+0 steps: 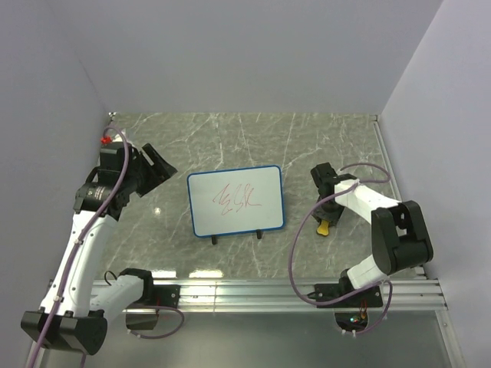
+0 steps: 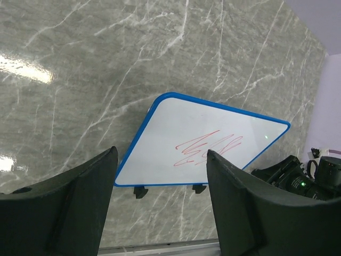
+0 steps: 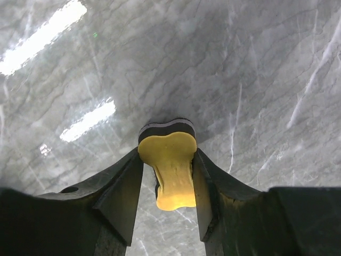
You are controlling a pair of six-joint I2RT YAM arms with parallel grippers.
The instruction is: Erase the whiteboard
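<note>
One whiteboard point(image 1: 235, 201), out in front of the left gripper point(image 1: 153, 175), with one red scribble point(image 2: 208, 149) and two black feet point(image 2: 139, 191) (both on one long edge). One yellow eraser point(image 3: 169, 165), between the part-open fingers of the right gripper point(image 3: 168, 152). Two grippers, one table point(image 1: 230, 138).

Cameras: one overhead, two on the wrists.
The top camera looks steeply down from the near side onto the grey marble-patterned table point(image 1: 230, 142). The left wrist camera, raised, shares the blue-framed rectangular whiteboard point(image 2: 205, 144) with it. The right wrist camera sits close above a small yellow eraser point(image 3: 169, 160).
</note>
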